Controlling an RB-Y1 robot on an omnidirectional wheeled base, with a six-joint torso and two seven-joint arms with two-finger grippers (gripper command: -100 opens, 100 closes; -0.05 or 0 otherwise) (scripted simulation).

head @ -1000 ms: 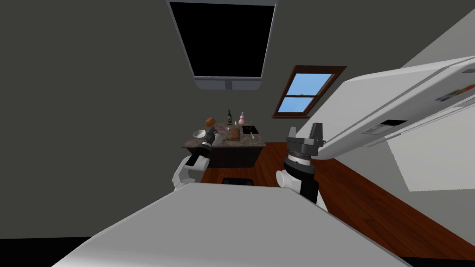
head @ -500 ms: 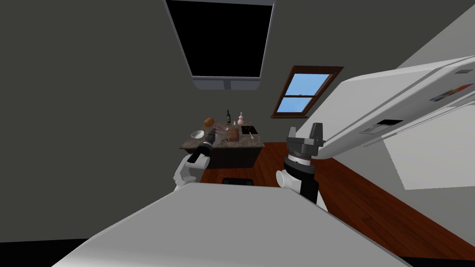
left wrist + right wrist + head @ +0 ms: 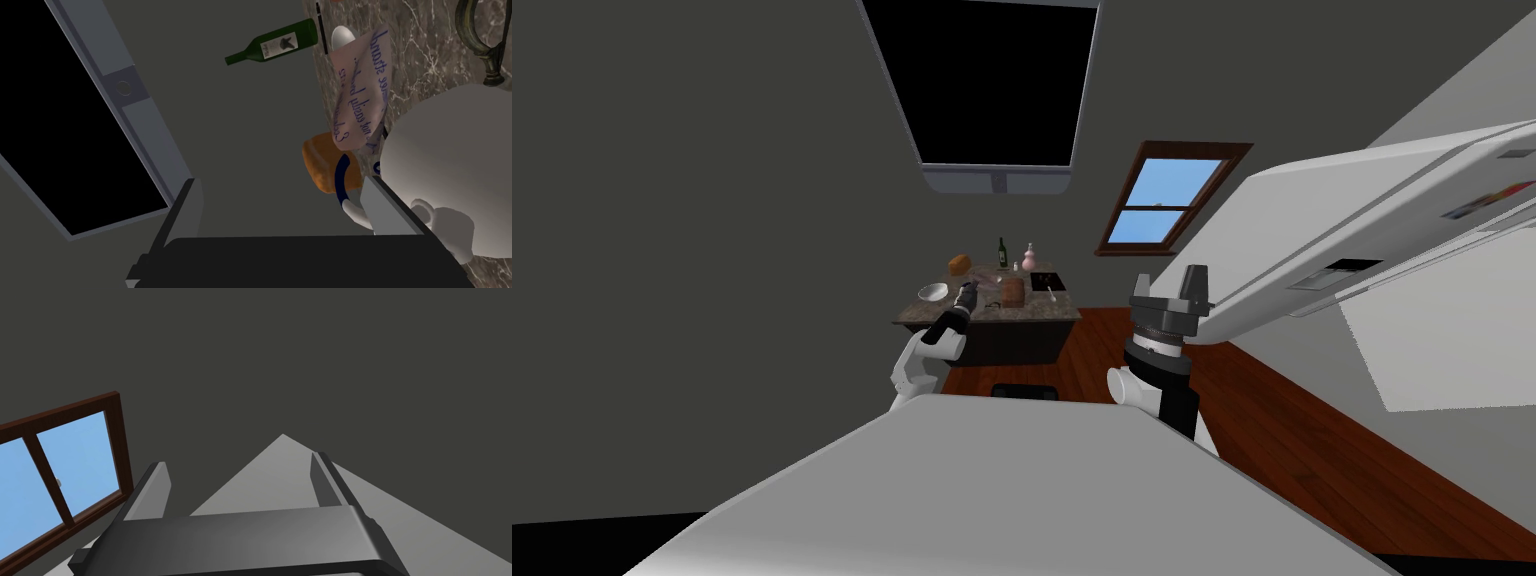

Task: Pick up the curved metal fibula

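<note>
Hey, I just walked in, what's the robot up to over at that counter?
The robot is after the curved metal fibula, which lies on the brown marble counter. Its left gripper is out over the counter with its fingers open, holding nothing. A white pot sits right beside one finger, and the fibula lies beyond that pot, untouched. The right gripper is raised off to the side, open and idle.

- Countertop (image 3: 430, 65) — brown marble with white veins.
- Bottle (image 3: 272, 44) — dark green, with a pale label.
- Paper (image 3: 360, 100) — pinkish, with blue handwriting.
- Fibula (image 3: 467, 32) — dull olive-bronze.
- Window frame (image 3: 1197, 149), right of centre in the head view — dark brown around blue panes.
- Floor (image 3: 1312, 440) — reddish-brown planks.
</note>
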